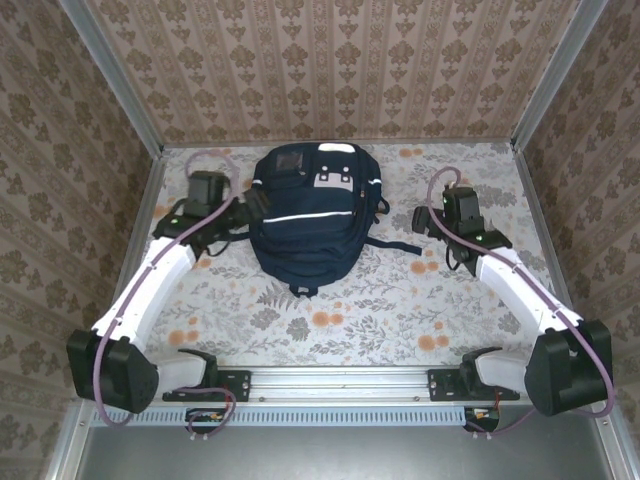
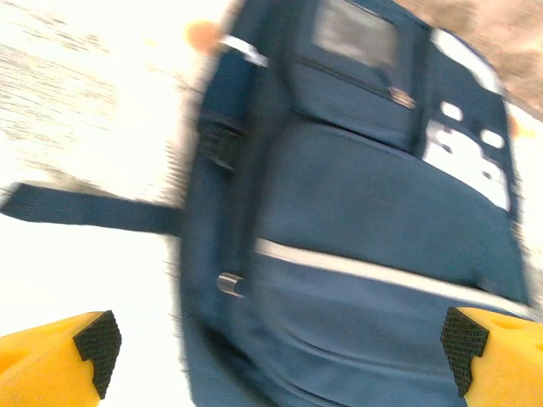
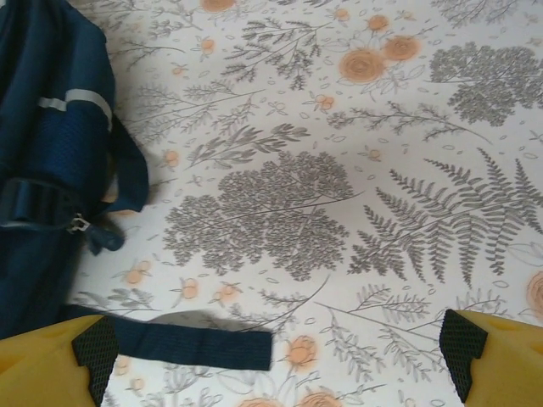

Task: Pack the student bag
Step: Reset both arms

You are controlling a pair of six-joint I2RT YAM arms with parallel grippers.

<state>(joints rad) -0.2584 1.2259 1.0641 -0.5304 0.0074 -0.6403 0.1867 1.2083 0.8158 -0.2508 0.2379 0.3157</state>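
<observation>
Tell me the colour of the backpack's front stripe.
The stripe is white, on the navy student bag; top external view shows it best.

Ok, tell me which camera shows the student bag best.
Top external: the whole student bag lies flat on the table, outline complete and sharp. Left wrist gives a blurred close-up of its front; right wrist catches one side and a loose strap.

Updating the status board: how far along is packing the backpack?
Done: nothing visible; the backpack lies flat on the table and looks zipped shut. In hand: nothing; the left claw is open at the backpack's side, the right claw open over the table beside a strap. Left: open it, load it, close it.
</observation>
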